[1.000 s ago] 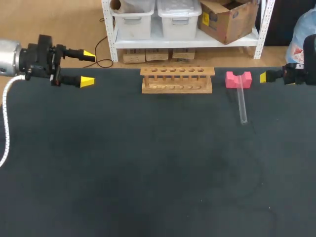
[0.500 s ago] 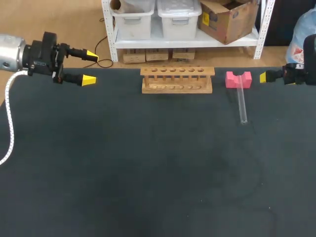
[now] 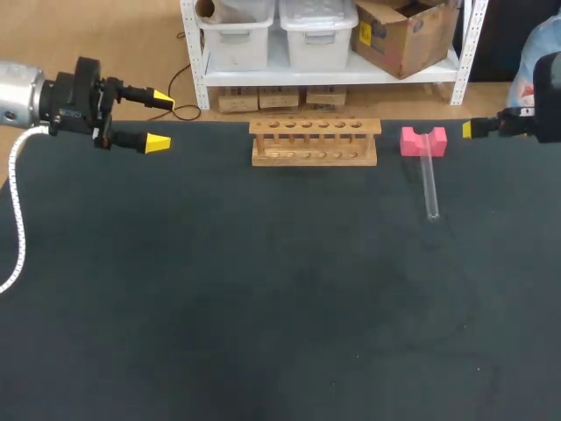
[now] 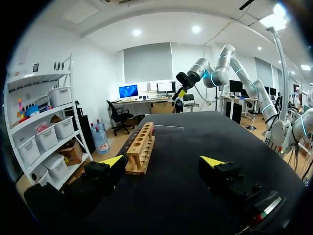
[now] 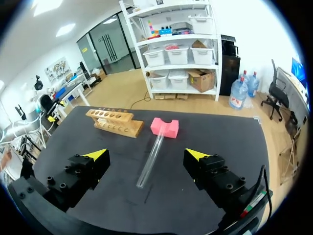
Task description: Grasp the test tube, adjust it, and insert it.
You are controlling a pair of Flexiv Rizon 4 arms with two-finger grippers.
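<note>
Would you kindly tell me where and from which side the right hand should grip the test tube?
Mid-length on the test tube, right hand coming from above, fingers across its axis: one end rests on the pink block, so the middle is likely lifted off the table.

Nothing legible here

I can make out no lettering, number or sign on the wooden rack (image 3: 315, 142), the test tube (image 3: 429, 184) or the pink block (image 3: 423, 140) before me.
</note>
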